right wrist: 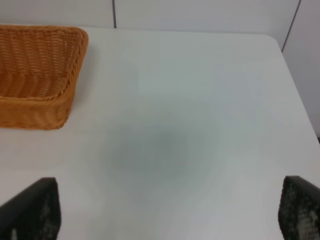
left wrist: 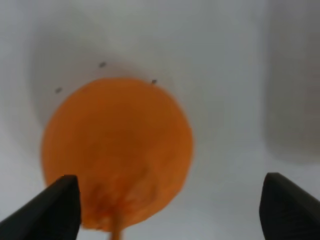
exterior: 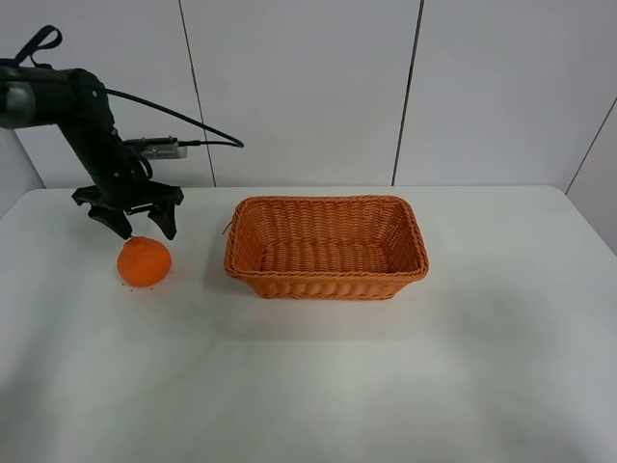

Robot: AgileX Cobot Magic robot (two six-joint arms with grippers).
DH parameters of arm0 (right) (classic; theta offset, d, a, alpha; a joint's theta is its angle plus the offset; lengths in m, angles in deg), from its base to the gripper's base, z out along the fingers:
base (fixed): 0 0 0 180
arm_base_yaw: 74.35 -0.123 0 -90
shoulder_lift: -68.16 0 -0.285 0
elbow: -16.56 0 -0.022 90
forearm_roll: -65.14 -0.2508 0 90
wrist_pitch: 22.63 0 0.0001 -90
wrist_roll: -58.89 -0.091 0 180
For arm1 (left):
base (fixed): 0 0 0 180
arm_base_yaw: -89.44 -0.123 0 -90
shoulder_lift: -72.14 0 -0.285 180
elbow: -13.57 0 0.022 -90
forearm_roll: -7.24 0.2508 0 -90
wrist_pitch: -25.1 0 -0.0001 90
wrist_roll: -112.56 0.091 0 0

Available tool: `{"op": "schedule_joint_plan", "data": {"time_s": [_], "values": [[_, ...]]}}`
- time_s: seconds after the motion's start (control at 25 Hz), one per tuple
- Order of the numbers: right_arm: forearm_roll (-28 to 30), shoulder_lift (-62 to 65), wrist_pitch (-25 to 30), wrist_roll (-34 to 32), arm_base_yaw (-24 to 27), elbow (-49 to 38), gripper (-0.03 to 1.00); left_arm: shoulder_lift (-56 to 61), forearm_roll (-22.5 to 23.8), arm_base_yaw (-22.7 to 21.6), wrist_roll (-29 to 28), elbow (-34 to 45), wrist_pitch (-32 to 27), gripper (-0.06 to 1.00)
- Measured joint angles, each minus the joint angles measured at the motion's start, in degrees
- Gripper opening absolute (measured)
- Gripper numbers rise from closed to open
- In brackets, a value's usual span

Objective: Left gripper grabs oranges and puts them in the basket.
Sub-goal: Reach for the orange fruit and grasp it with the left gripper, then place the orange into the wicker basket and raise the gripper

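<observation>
The orange [exterior: 145, 261] sits on the white table at the left, a short way left of the wicker basket [exterior: 326, 248]. My left gripper [exterior: 143, 228] hangs open just above and behind the orange, with a finger to either side of its top. In the left wrist view the orange [left wrist: 117, 152] fills the middle, blurred, between my two dark fingertips [left wrist: 47, 210]; they stand wide apart and do not grip it. The basket is empty. The right gripper [right wrist: 165, 220] shows only in the right wrist view, open over bare table, with the basket's corner [right wrist: 37, 75] beside it.
The white table [exterior: 386, 386] spreads wide in front of and to the right of the basket. A white panelled wall stands behind the table. Black cables trail from the left arm [exterior: 58, 96] towards the wall.
</observation>
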Motion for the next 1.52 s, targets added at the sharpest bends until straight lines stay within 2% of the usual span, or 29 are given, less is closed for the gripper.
{"op": "schedule_joint_plan", "data": {"time_s": [0.16,0.32,0.56,0.96,1.04,1.08,1.2,1.24,1.28,1.52], "values": [[0.0,0.0,0.0,0.0,0.0,0.0,0.69,-0.1,4.1,0.3,-2.3,0.0,0.6,0.84],[0.0,0.0,0.0,0.0,0.0,0.0,0.69,-0.1,5.3,-0.3,-4.1,0.0,0.4,0.84],[0.0,0.0,0.0,0.0,0.0,0.0,0.69,-0.3,2.9,-0.4,-3.0,0.0,0.2,0.84],[0.0,0.0,0.0,0.0,0.0,0.0,0.69,-6.1,3.5,-0.4,-3.0,0.0,-1.1,0.83],[0.0,0.0,0.0,0.0,0.0,0.0,0.69,-6.1,3.6,-0.4,-3.4,0.0,-1.1,0.75],[0.0,0.0,0.0,0.0,0.0,0.0,0.69,-6.1,3.6,-0.4,-3.6,0.0,-1.3,0.66],[0.0,0.0,0.0,0.0,0.0,0.0,0.69,-6.1,4.5,-0.4,-3.7,-0.1,-2.5,0.28],[0.0,0.0,0.0,0.0,0.0,0.0,0.69,-6.0,5.0,-0.4,-3.7,-0.3,-3.0,0.20],[0.0,0.0,0.0,0.0,0.0,0.0,0.69,-5.8,5.4,-0.4,-3.9,-0.7,-3.2,0.18],[0.0,0.0,0.0,0.0,0.0,0.0,0.69,-1.3,6.3,-0.4,-4.5,-5.3,-5.8,0.18]]}}
